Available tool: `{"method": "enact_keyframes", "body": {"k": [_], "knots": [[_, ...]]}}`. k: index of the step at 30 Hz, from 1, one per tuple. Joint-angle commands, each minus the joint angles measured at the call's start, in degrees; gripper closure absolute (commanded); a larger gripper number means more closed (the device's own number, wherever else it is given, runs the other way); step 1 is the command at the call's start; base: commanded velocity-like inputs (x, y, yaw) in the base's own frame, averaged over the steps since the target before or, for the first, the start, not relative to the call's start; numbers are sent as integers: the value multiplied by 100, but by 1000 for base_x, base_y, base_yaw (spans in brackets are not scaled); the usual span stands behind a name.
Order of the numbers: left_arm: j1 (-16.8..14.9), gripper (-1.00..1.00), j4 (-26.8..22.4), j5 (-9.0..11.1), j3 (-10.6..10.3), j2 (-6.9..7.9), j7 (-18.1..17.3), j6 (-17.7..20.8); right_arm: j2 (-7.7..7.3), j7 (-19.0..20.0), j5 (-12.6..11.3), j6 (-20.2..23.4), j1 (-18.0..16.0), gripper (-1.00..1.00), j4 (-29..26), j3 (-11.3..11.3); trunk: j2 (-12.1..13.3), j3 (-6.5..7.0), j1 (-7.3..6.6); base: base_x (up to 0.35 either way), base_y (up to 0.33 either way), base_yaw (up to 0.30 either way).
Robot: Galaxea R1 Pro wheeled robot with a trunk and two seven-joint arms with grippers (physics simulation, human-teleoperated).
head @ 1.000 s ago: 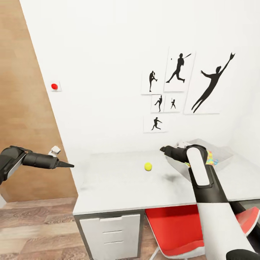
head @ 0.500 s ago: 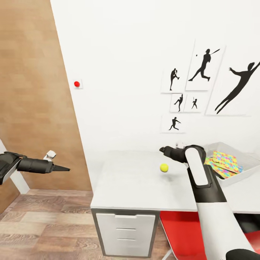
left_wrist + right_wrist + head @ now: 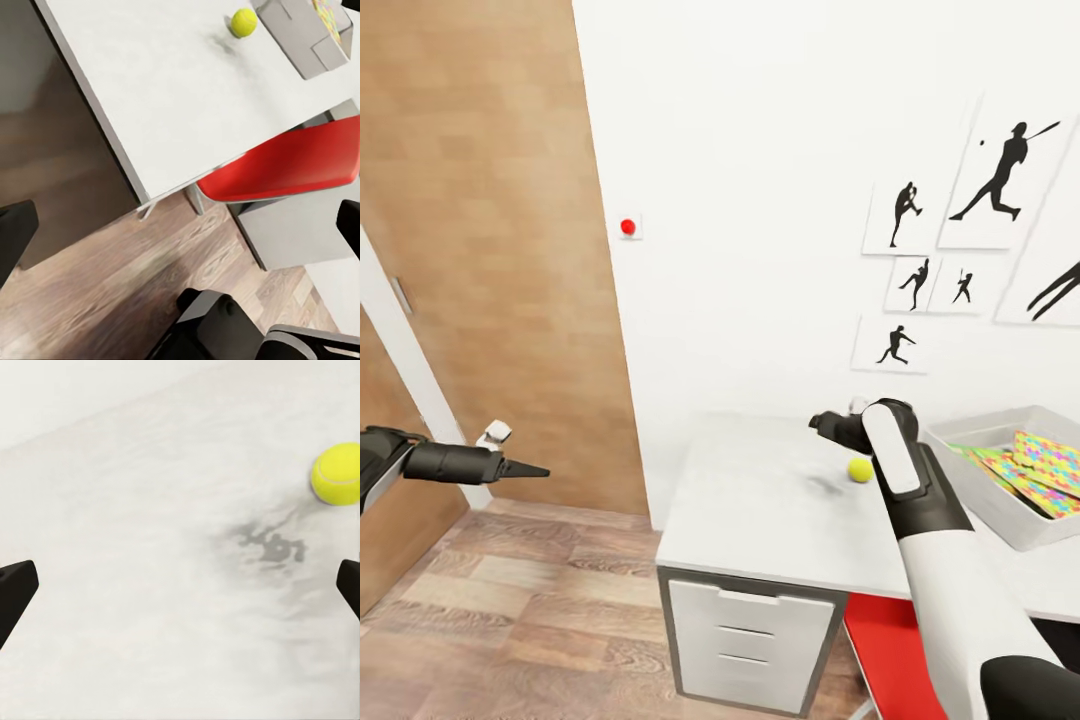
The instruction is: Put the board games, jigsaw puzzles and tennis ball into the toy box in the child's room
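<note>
Nearest, the right arm rises from the lower right and bends forward over the table (image 3: pixel 760 520), its right tool (image 3: pixel 827 424) hanging above the white top with fingers (image 3: pixel 15 585) spread wide apart and empty. Just beside it, the tennis ball (image 3: pixel 860 469) rests on the table. Further right, the toy box (image 3: pixel 1000 505) holds the jigsaw puzzles (image 3: pixel 1050 465). Off to the left, the left arm extends level over the wood floor (image 3: pixel 510 610), left tool (image 3: pixel 525 468) fingertips (image 3: pixel 15 232) apart.
</note>
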Motion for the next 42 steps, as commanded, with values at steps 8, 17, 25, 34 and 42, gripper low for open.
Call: {"method": "enact_keyframes", "body": {"k": [8, 17, 25, 34, 42], "knots": [[-8, -100, 28, 36, -38, 7, -11, 49, -17, -55, 56, -22, -2, -100, 47, -28, -6, -10, 1, 0, 9, 10], [-8, -100, 32, 36, -38, 8, -11, 48, -26, -55, 65, -173, -1, -100, 59, -19, -6, -10, 1, 0, 144, -13], [-8, -100, 34, 36, -38, 8, -11, 41, -43, -55, 162, -181, -9, -100, 67, -22, -6, -10, 1, 21, 62, -229], [-8, -100, 34, 36, -38, 8, -11, 40, -45, -55, 184, -189, -5, -100, 68, -22, -6, -10, 1, 189, 86, -278], [-8, -100, 46, 36, -38, 8, -11, 40, -45, -55, 185, -189, -1, -100, 68, -22, -6, -10, 1, 166, 92, -280]]}}
